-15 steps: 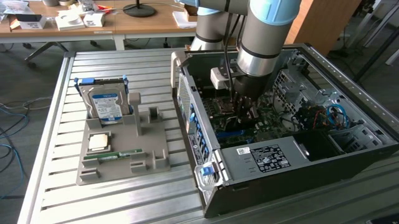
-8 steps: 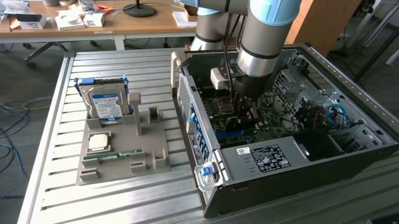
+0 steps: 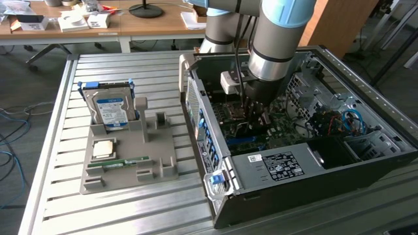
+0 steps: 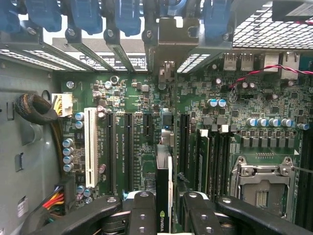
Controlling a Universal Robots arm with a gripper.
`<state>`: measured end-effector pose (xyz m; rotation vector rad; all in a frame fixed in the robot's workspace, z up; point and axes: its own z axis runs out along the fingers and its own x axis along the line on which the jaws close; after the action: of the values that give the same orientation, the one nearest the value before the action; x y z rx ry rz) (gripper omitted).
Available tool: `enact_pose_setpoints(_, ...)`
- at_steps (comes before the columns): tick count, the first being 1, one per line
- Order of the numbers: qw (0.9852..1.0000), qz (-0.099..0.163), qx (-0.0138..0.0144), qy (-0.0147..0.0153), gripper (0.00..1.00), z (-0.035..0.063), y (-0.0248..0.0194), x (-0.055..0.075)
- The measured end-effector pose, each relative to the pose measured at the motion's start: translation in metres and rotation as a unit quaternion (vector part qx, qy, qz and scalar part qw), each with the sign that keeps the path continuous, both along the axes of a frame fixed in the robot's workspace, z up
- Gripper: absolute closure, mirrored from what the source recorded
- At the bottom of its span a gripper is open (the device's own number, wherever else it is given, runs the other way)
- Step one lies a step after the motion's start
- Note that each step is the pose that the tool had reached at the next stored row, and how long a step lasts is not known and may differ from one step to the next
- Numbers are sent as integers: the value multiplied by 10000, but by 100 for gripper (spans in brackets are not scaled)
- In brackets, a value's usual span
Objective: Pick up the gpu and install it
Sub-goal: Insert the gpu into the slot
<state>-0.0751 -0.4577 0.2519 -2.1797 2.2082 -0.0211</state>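
Observation:
The gpu (image 4: 164, 188) shows edge-on in the wrist view as a thin dark card with a green logo, standing upright over the motherboard (image 4: 137, 98) among its long black expansion slots. Its far end stops short of the slot openings in the case's rear wall. My gripper (image 4: 164, 213) is shut on the card, one black finger (image 4: 142, 210) on each flat side. Whether the card sits fully in a slot I cannot tell. In the exterior view my gripper (image 3: 255, 117) reaches straight down into the open computer case (image 3: 274, 166), over the board.
A grey fixture tray (image 3: 153, 152) on the slatted metal table holds a silver blue-labelled hard drive (image 3: 112, 108), a square chip (image 3: 103, 148) and a green memory stick (image 3: 121, 162). Inside the case, a sleeved cable bundle (image 4: 34, 108), a processor socket (image 4: 261, 181) and blue slot latches (image 4: 88, 14) stand close by.

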Motion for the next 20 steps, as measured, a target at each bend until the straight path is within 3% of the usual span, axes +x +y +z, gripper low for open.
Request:
enact_pose_setpoints(2, 10000, 0, 20, -1, 74, 0, 1, 0)
enact_pose_setpoints(20, 10000, 0, 18, 0, 74, 0, -2, 4)
